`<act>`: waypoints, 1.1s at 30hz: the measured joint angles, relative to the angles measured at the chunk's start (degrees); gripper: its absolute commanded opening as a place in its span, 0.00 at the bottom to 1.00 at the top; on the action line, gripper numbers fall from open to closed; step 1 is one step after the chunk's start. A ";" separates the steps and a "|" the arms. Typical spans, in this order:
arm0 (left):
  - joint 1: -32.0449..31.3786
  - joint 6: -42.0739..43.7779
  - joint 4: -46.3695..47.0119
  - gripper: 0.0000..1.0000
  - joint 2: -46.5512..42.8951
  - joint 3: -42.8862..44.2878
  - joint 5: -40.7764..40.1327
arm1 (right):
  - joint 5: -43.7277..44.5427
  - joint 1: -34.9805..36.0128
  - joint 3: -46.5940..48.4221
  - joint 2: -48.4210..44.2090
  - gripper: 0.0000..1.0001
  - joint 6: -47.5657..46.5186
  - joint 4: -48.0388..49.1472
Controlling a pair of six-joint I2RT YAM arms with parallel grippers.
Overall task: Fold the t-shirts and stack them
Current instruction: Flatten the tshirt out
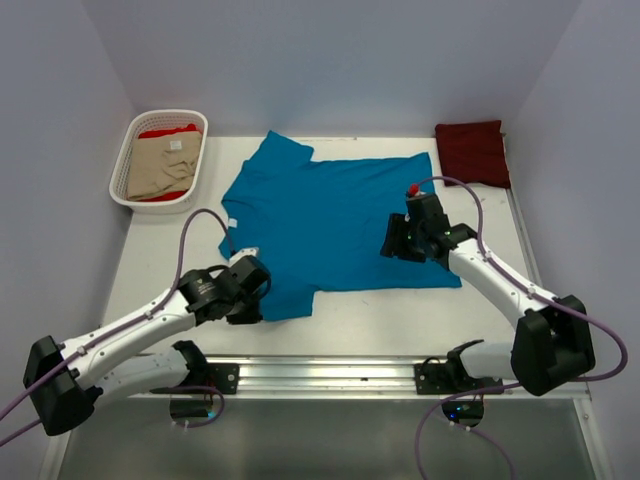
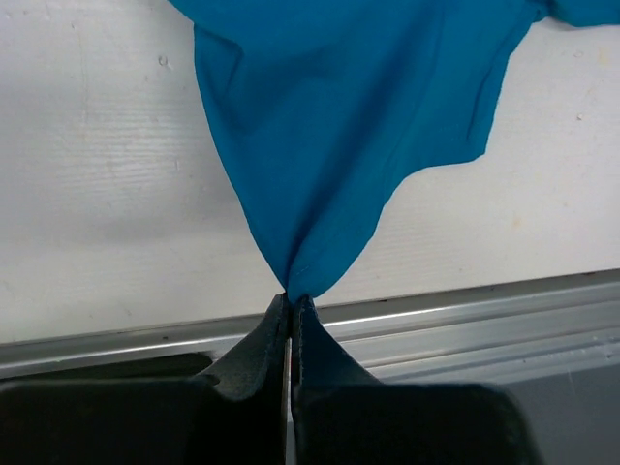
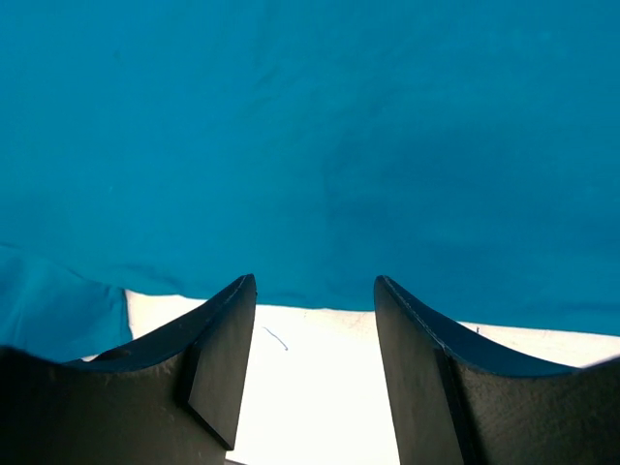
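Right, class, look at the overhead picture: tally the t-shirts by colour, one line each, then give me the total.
Teal-blue t-shirt: 1
Dark maroon t-shirt: 1
Beige t-shirt: 1
Red t-shirt: 1
Total: 4

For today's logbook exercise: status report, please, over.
Left jaws shut on teal shirt corner. Right jaws open near its edge. Nothing in the way.

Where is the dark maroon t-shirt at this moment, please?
In the top view, the dark maroon t-shirt lies folded at the far right corner of the table, beyond the right hand and just right of the teal t-shirt.
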 measured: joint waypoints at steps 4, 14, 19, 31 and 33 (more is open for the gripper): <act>-0.57 -2.16 -0.28 0.00 -3.50 -0.46 2.62 | 0.90 0.00 1.97 0.20 0.57 -0.04 -1.29; -4.59 -7.91 -1.40 1.00 -13.05 2.95 -4.39 | 1.31 0.00 3.26 1.42 0.64 -0.04 -2.86; -4.57 -6.49 1.22 0.94 -11.45 4.48 -13.81 | 2.51 0.00 3.34 1.42 0.61 -0.02 -3.67; 16.04 12.26 28.59 0.00 8.04 -4.33 -19.06 | 4.63 0.00 3.87 2.03 0.00 0.09 -3.72; 17.59 14.60 31.67 0.00 10.40 -4.09 -19.15 | 7.10 0.00 3.63 2.05 0.00 0.50 -3.91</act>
